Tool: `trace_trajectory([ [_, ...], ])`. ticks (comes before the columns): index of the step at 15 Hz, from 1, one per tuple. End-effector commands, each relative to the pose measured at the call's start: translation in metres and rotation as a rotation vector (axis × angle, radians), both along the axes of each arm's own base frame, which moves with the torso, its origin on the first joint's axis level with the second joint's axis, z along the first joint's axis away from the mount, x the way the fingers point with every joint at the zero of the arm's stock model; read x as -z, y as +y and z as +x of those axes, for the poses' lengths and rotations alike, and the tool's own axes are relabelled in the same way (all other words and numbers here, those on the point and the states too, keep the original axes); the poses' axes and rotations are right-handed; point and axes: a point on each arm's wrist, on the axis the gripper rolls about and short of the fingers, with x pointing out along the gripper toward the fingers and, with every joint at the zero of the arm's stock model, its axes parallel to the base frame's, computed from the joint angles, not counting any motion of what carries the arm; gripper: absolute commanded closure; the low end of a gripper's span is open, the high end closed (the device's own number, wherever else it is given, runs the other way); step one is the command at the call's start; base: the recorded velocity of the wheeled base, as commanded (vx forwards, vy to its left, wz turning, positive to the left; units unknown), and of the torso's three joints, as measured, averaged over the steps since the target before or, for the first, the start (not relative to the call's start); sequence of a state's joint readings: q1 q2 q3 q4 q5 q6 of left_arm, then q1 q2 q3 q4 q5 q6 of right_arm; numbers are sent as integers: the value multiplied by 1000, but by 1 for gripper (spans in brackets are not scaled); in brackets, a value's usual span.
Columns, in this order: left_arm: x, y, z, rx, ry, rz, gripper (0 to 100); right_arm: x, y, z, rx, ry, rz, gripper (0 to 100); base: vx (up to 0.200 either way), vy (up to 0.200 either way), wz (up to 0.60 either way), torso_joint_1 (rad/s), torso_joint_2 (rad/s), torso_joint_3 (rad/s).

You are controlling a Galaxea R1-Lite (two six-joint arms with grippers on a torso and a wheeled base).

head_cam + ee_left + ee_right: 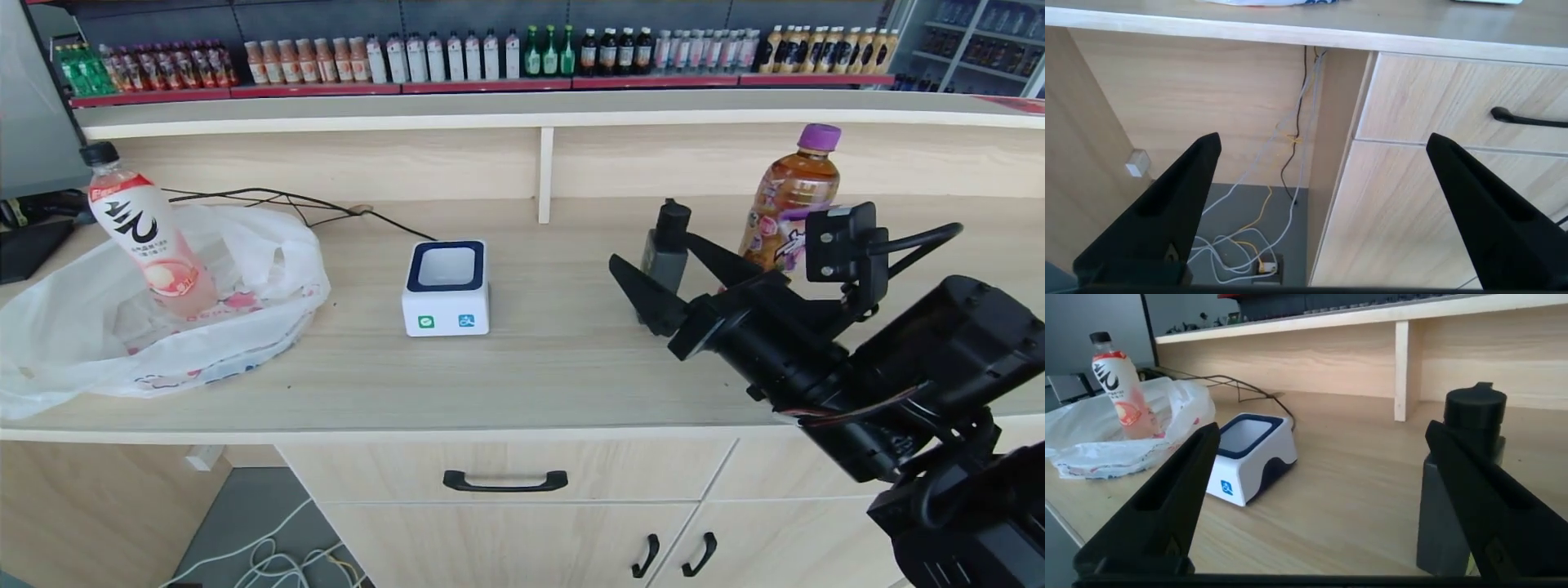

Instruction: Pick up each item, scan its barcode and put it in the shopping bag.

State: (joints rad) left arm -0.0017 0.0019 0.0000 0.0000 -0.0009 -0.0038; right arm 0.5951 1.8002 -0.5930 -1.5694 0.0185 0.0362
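A pink drink bottle [147,237] [1117,384] leans inside the white plastic shopping bag [261,278] [1184,400] at the counter's left. The white barcode scanner [446,286] [1249,457] sits mid-counter. A grey bottle with a black cap [665,253] [1458,482] stands upright to the right. My right gripper [651,247] [1321,433] is open above the counter, with the grey bottle at its fingertips, close to one finger. Behind it stands an orange tea bottle with a purple cap [788,204]. My left gripper [1324,139] is open and holds nothing, below the counter edge, facing the cabinet front.
A vertical divider [544,175] splits the raised back ledge. Black cables [269,196] run behind the bag, and a dark device [33,237] lies at the far left. Drawers with black handles [504,482] [1527,120] are under the counter; loose cords [1249,245] lie on the floor.
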Motion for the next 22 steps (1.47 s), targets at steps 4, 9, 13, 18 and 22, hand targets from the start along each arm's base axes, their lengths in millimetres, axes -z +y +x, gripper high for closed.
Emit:
trace_trajectory([
  [4, 0, 0, 0, 1, 0, -2, 0, 16, -1, 25, 84, 24, -33, 0, 0, 0, 0, 0, 0, 0],
  [9, 0, 0, 0, -1, 0, -1, 0, 17, -10, 45, 188, 12, -33, 0, 0, 0, 0, 0, 0, 0],
  [13, 0, 0, 0, 1, 0, -1, 0, 16, -14, 49, 210, 7, -29, 0, 0, 0, 0, 0, 0, 0],
  [18, 0, 0, 0, -1, 0, -1, 0, 32, -8, 57, 279, 47, -53, 0, 0, 0, 0, 0, 0, 0],
  [22, 0, 0, 0, -1, 0, -1, 0, 40, -4, 63, 293, 69, -53, 0, 0, 0, 0, 0, 0, 0],
])
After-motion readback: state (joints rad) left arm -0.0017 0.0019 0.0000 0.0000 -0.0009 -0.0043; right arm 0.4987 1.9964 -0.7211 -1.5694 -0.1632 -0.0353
